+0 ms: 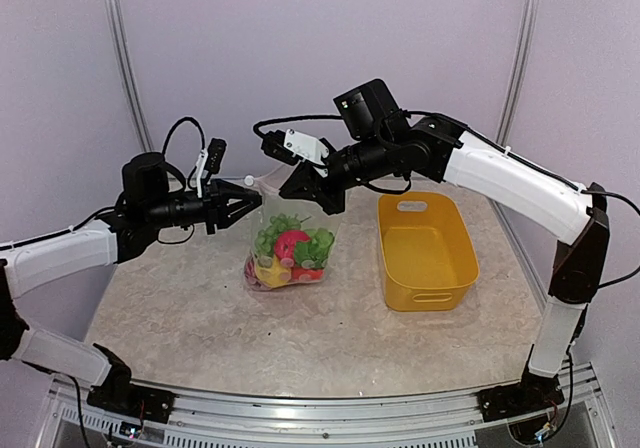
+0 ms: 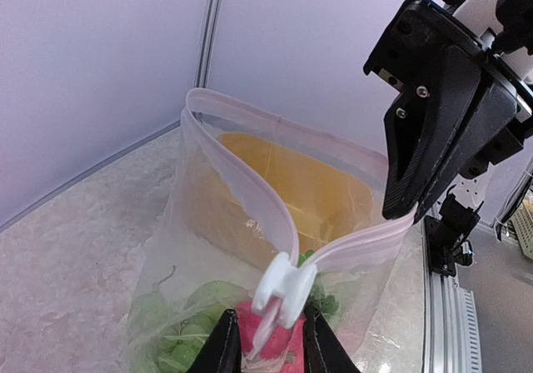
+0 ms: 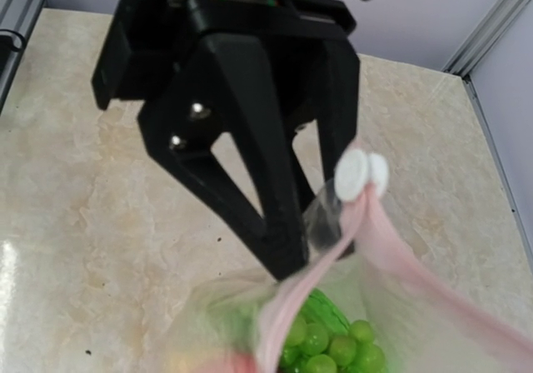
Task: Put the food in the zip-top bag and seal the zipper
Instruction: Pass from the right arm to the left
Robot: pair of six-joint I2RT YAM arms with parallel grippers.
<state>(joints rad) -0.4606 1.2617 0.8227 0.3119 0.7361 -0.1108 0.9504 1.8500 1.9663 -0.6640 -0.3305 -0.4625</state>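
The bag [image 1: 290,230], food [image 1: 288,253] inside, stands on the table [image 1: 200,318], basket [image 1: 440,293] at its 3 o'clock. The right pincer [image 2: 401,211] pinches the bag's top at 1 o'clock. The left pincer [image 1: 256,201] sits around the zipper [image 2: 250,190] at 11 o'clock; I cannot tell if it squeezes.

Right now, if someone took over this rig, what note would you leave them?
Left gripper: jaws straddle the slider at the bag's left corner. I can't tell whether it is gripped.
Right gripper: shut on the bag at the other end of its mouth, holding it up.
Food: inside the bag, which hangs between the arms, left of the basket.
Done: loading, as far as can be seen.
Left: the zipper gapes open. The slider likely needs to run across to the right gripper.
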